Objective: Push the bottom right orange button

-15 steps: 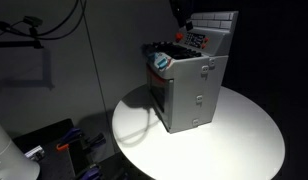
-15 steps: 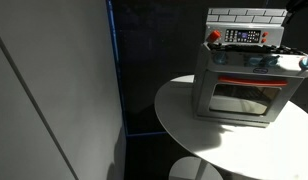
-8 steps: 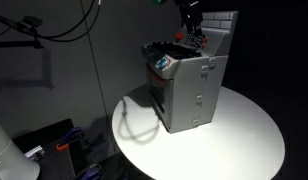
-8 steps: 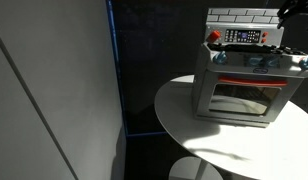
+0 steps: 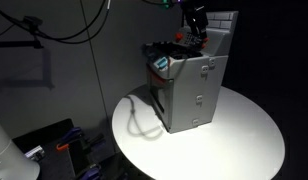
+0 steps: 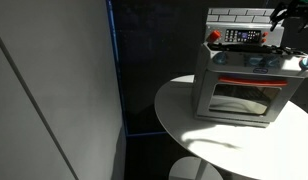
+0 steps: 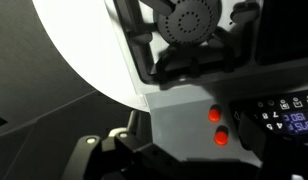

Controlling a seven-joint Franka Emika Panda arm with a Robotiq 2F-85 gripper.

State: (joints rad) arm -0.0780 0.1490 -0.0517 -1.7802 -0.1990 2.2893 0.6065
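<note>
A grey toy stove [image 5: 189, 90] stands on a round white table [image 5: 244, 140]; it also shows in an exterior view [image 6: 239, 85]. Its back panel carries a dark display [image 6: 244, 36] and orange buttons. In the wrist view two orange buttons [image 7: 215, 114] [image 7: 222, 136] sit one below the other on the grey panel, beside the display [image 7: 284, 115]. My gripper [image 5: 199, 35] hangs just above the back panel, also seen in an exterior view [image 6: 284, 14]. In the wrist view its dark fingers [image 7: 184, 165] lie close below the buttons and are open, holding nothing.
A round grey burner [image 7: 189, 20] sits on the stove top. A blue knob sits at the stove's front corner. A brick-patterned backsplash [image 6: 244, 15] rises behind the panel. A grey wall [image 6: 54, 90] and cables [image 5: 54, 30] are off the table.
My arm has moved slightly down and sideways and still hangs right over the stove's back panel. The stove has not moved.
</note>
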